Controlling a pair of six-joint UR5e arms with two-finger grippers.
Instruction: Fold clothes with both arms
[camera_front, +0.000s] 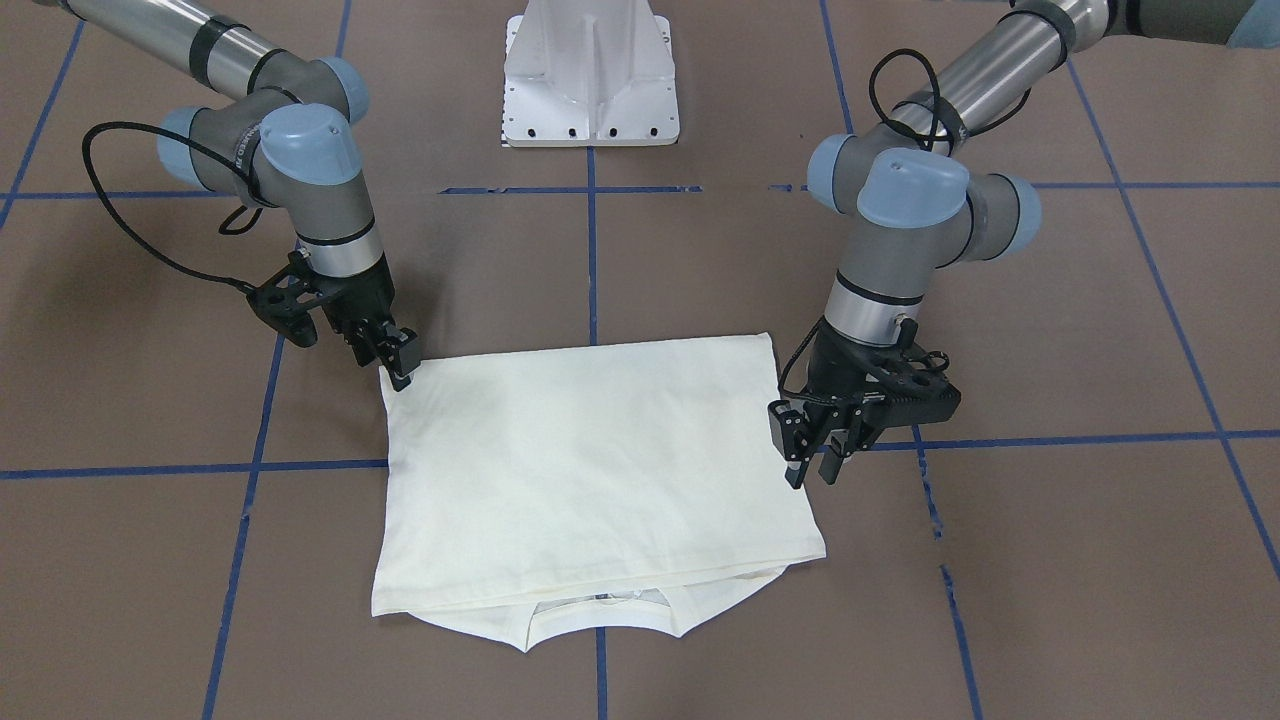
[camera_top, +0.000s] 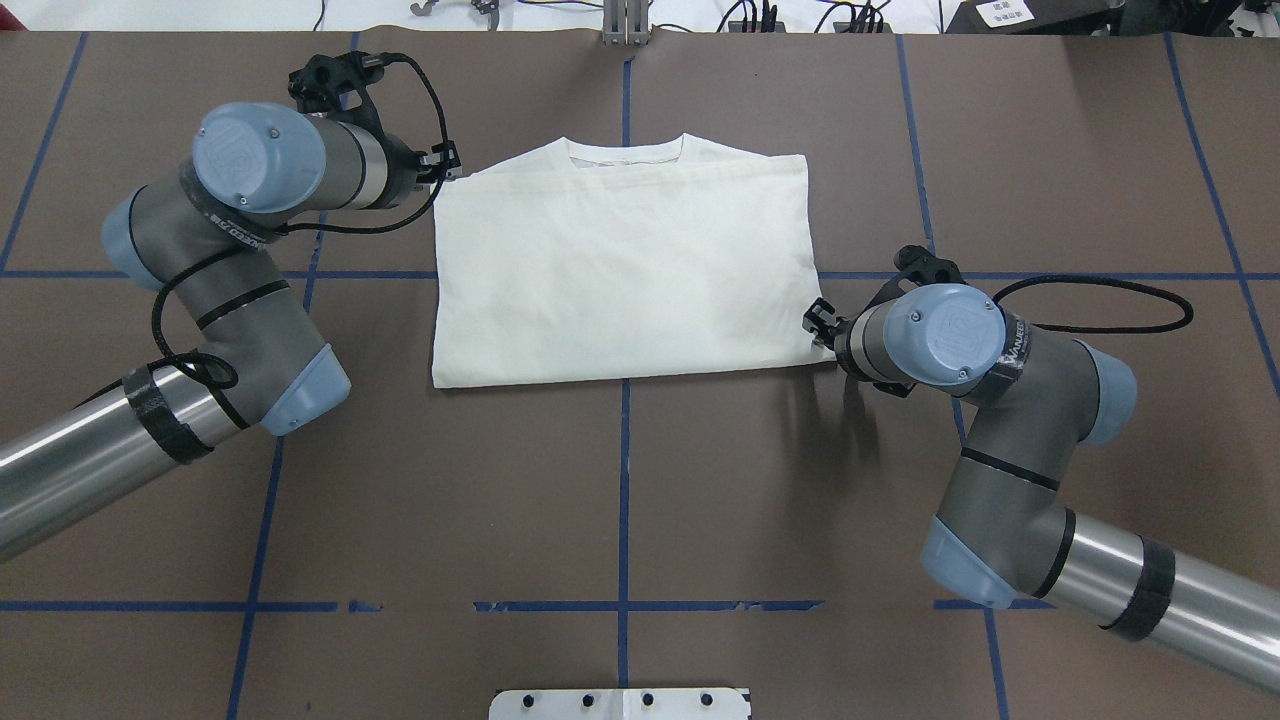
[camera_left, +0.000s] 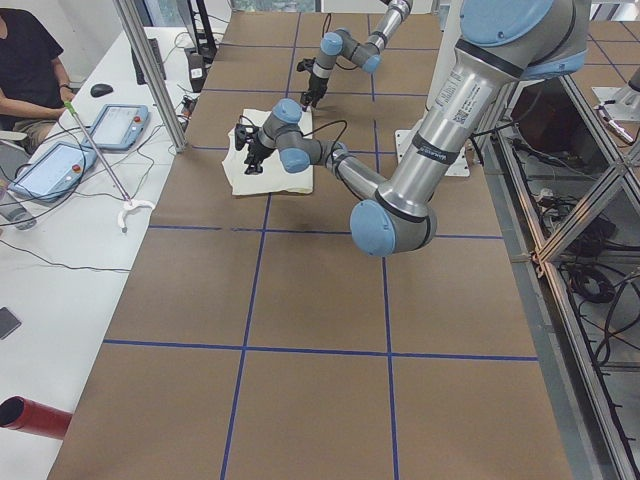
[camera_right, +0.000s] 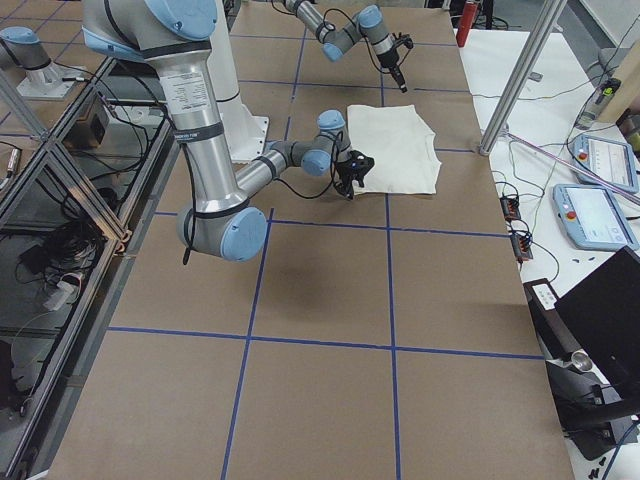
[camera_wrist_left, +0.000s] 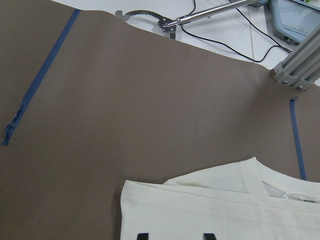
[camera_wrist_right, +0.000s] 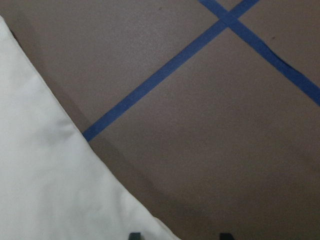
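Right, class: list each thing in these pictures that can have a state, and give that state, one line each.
T-shirt: folded into a rectangle, lying flat, plain side up, collar showing.
Left claw: open, above a collar-end corner, holding nothing.
Right claw: open, at the diagonally opposite corner, holding nothing.

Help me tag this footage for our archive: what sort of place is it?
Probably a robotics lab test cell: a brown table gridded with blue tape, teach pendants on the side bench, and aluminium framing with loose cables.

Left pincer (camera_wrist_left: 176, 236) mostly below wrist view's edge
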